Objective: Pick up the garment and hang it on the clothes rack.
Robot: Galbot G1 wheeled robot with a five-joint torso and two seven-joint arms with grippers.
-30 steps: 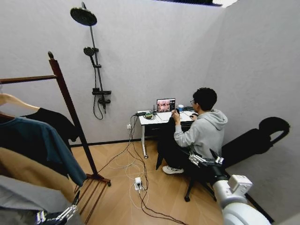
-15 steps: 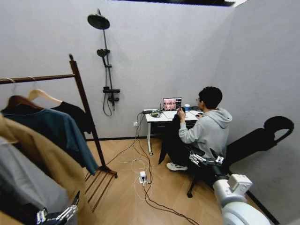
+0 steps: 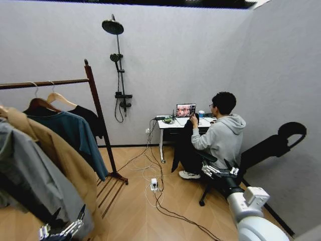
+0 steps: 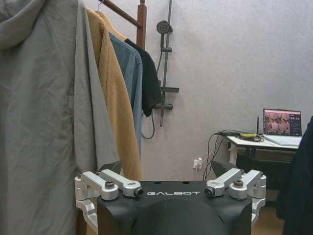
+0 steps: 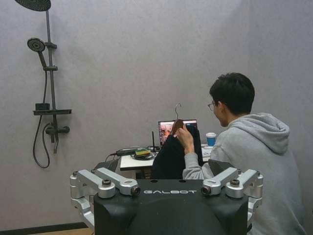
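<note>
Head view, garment: you find the black top (image 3: 90, 118) already on the clothes rack (image 3: 98, 115). Its light wooden hanger (image 3: 60, 96) is hooked over the rail, last in the row, nearest the knobbed post.
Head view, neighbours: a teal shirt (image 3: 75, 133), a tan coat (image 3: 55, 155) and a grey hoodie (image 3: 27, 175) hang alongside it on the same rail.
Head view, handling: judge it light, thin and limp; the cloth will slide and bunch, so only the hanger gives you something stiff. Take hold at the hanger's neck just under the metal hook, not on the fabric.
Head view, left gripper (image 3: 60, 231): low in front of the hanging hoodie, touching none of the clothes.
Head view, right gripper (image 3: 219, 170): held out toward a seated person's back, well apart from the rack.
Left wrist view, tool: your left gripper's (image 4: 166, 169) fingers stand wide apart with nothing between them; the black top (image 4: 151, 83) hangs farthest along the rail, by the post.
Right wrist view, tool: your right gripper (image 5: 161, 169) is likewise spread wide and empty.
Right wrist view, beyond: a person at a desk holds up another dark garment (image 5: 171, 156) on a brown hanger.
Progress: as things lie, the hanging looks done.
</note>
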